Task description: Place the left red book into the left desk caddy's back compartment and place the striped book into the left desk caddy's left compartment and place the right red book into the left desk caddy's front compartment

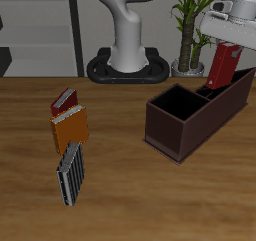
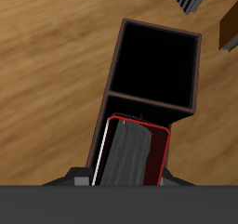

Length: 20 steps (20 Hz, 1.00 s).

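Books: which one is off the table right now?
The crimson book, held in the gripper above the caddy. The small dark red book, orange book and striped book lie on the table.

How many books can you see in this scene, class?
4: the right red book held over the desk caddy; the left red book, orange book and striped book lying together on the table.

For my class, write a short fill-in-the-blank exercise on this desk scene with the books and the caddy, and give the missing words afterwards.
1. The gripper holds a ____ book above the caddy.
2. The number of books lying on the table is ____.
3. The striped book lies nearer the table's ____ edge than the orange book.
4. The caddy's large square compartment is ____.

Missing words: red; three; front; empty
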Available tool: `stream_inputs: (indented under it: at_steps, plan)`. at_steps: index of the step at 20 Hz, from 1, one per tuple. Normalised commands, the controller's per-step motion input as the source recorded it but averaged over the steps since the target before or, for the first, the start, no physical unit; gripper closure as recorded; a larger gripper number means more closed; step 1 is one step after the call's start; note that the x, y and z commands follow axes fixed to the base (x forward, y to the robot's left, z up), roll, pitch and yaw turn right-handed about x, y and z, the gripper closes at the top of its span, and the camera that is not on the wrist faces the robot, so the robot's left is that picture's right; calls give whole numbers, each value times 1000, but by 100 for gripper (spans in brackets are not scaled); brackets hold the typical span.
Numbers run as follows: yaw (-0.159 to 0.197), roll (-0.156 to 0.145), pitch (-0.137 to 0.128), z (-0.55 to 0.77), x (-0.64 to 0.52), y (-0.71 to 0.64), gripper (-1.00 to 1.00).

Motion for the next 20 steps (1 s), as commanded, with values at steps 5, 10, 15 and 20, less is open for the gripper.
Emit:
stream_inputs:
  at_steps: [5, 10, 15, 20]
  plan:
    - [-4, 23, 35, -92, 76, 32, 100]
    - [3, 6, 23, -98, 87, -10, 100]
    - [1, 17, 37, -133, 96, 9, 100]
    - [-7, 1, 21, -72, 46, -42, 100]
